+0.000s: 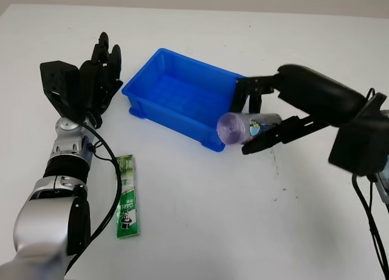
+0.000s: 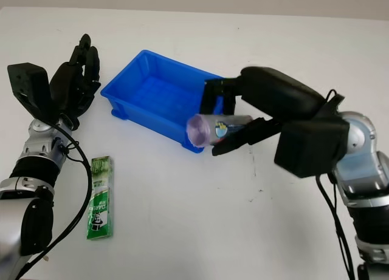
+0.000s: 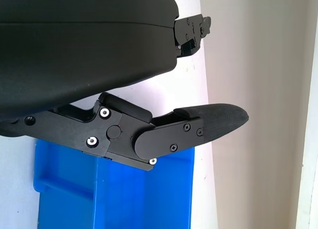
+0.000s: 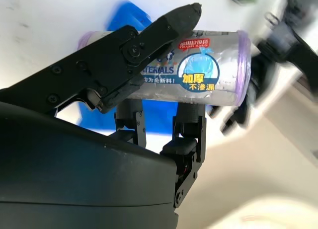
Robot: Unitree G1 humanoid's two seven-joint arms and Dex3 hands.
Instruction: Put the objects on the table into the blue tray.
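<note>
A blue tray (image 1: 159,90) sits at the middle of the white table. My right hand (image 1: 258,119) is shut on a purple-ended clear roll of bags (image 1: 241,126), held on its side in the air over the tray's near right corner. In the right wrist view the roll (image 4: 198,75) lies across the fingers (image 4: 149,45). A green sachet (image 1: 127,197) lies flat on the table in front of the tray, to the left. My left hand (image 1: 100,70) is open, raised just left of the tray.
Black cables run along the left forearm (image 1: 100,170) beside the sachet. A bare white table (image 1: 243,219) stretches in front of the tray. The blue tray (image 3: 114,194) appears beneath the left hand in the left wrist view.
</note>
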